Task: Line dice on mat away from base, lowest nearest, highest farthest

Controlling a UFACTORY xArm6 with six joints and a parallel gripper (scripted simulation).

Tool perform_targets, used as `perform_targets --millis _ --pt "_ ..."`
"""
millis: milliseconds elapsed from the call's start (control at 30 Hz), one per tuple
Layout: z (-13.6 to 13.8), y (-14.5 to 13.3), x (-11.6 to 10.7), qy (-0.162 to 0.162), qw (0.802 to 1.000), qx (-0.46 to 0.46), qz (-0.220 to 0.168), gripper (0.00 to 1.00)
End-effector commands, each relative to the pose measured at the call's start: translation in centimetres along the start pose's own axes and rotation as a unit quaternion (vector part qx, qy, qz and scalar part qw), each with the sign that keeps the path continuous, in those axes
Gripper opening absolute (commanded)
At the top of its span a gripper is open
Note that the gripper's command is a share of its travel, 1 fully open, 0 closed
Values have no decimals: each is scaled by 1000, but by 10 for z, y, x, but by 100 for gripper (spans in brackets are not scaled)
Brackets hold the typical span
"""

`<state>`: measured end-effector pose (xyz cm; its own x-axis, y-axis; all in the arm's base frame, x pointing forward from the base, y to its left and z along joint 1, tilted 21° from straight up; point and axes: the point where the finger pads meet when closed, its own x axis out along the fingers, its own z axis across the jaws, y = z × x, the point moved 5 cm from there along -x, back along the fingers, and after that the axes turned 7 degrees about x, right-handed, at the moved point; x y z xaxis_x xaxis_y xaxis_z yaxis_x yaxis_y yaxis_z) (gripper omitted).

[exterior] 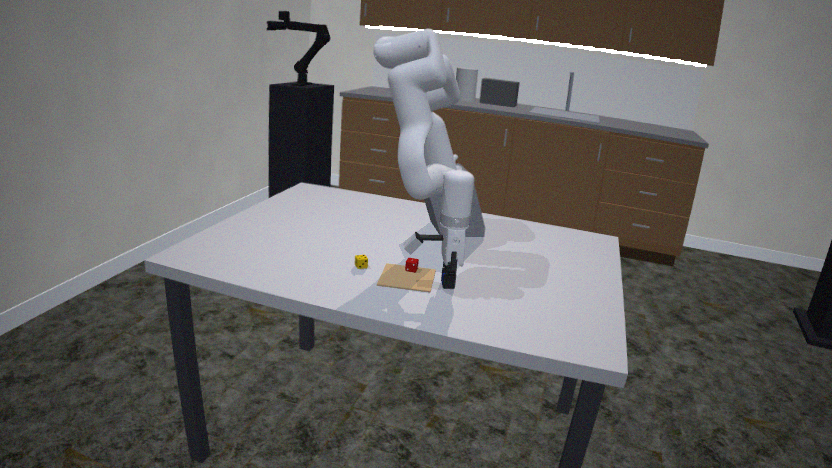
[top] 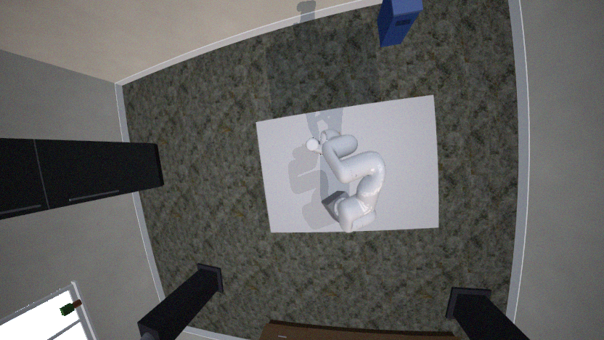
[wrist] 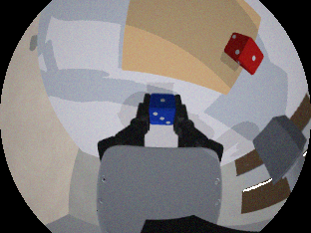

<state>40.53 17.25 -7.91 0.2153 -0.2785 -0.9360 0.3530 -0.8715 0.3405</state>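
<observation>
Between the jaws, a first die (wrist: pixel 162 110). Just beside the jaws, to the left in the exterior view and ahead in the wrist view, the mat (exterior: pixel 395 281) (wrist: pixel 155 52), flat on the tabletop (top: pixel 405 168) (exterior: pixel 523 325) (wrist: pixel 75 55). Ahead and right of the jaws in the wrist view, on the mat near its edge, a second die (exterior: pixel 411 264) (wrist: pixel 244 53). Farther left of the jaws in the exterior view, past the mat, on the tabletop, a third die (exterior: pixel 361 261).

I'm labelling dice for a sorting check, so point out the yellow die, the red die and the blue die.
Yellow die (exterior: pixel 361 261): exterior view, middle of its visible side.
Red die (exterior: pixel 411 265) (wrist: pixel 243 53): exterior and wrist views, middle of its body.
Blue die (wrist: pixel 162 110): wrist view, middle of its body.
</observation>
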Motion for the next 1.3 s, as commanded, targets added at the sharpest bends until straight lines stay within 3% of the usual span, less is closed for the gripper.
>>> perform_targets --millis 0,900,1033,1200,1267 --pt "-1 0 -1 2 1000 0 0 27" --pt "-1 0 -2 2 1000 0 0 27" --pt "-1 0 -12 2 1000 0 0 27" --pt "-1 0 -44 2 1000 0 0 27" --pt "-1 0 -44 2 1000 0 0 27"
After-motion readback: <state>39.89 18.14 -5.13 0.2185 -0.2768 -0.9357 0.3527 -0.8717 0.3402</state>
